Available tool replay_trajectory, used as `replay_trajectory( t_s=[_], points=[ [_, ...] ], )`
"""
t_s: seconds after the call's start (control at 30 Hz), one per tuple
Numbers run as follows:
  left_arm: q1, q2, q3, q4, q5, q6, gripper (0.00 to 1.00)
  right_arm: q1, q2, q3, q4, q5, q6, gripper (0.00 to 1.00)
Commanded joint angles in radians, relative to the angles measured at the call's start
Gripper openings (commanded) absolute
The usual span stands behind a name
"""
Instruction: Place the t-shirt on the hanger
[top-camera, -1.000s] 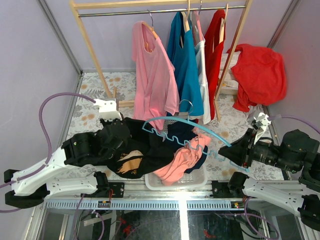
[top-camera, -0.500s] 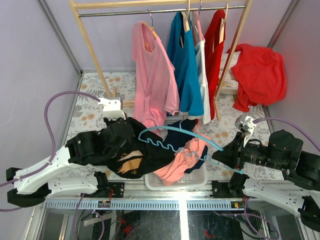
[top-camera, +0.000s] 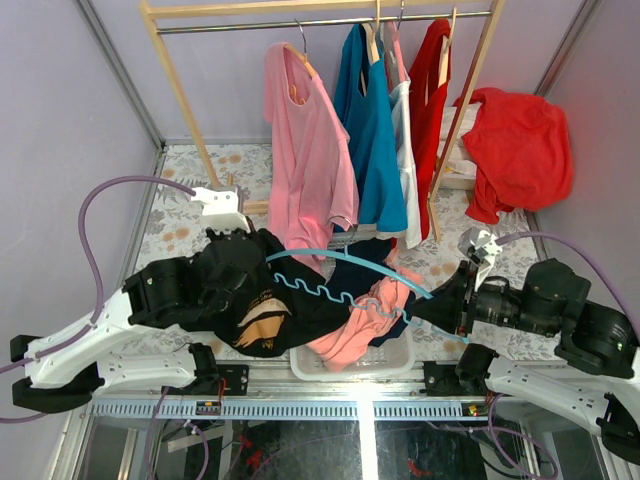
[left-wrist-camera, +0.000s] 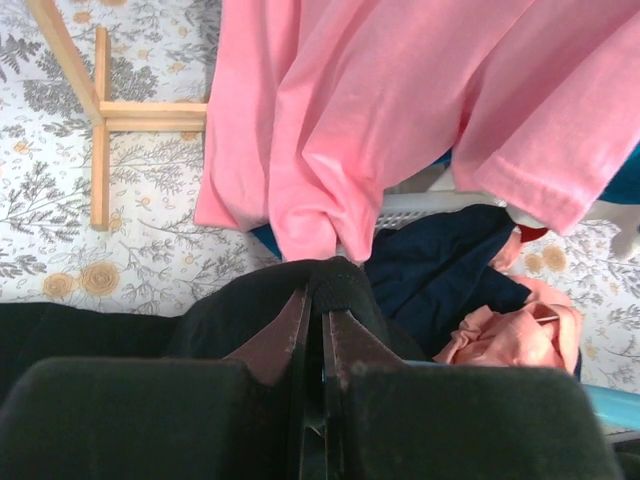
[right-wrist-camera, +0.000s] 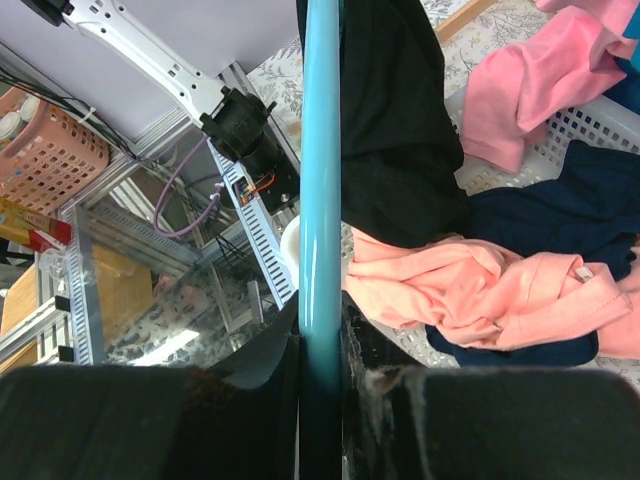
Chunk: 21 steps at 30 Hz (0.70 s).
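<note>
T-shirt (top-camera: 262, 305), black with tan print: bunched at the table's near edge, left of centre, partly over the rim of the white laundry basket (top-camera: 392, 363). Left gripper (left-wrist-camera: 318, 305): fingers drawn almost together, seemingly pinching a fold of the t-shirt. Hanger (top-camera: 385, 269), light blue, wavy lower bar: stretched across above the basket, left end meeting the black cloth. Right gripper (right-wrist-camera: 320, 335): clamped tight on the hanger's right end.

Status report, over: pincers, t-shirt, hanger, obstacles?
Left pincer shut on t-shirt. Right pincer shut on hanger. T-shirt not yet on hanger. Pink shirt hangs just beyond.
</note>
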Motion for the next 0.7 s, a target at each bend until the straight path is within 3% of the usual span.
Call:
replay_trajectory(
  t_s=[0.0, 0.67],
  points=[
    [0.004, 0.006, 0.076, 0.084, 0.008, 0.053, 0.0, -0.002, 0.02, -0.009, 0.195, -0.011, 0.012, 0.0],
    [0.005, 0.015, 0.146, 0.14, 0.107, 0.089, 0.0, -0.002, 0.131, -0.072, 0.395, 0.041, 0.026, 0.0]
  ],
)
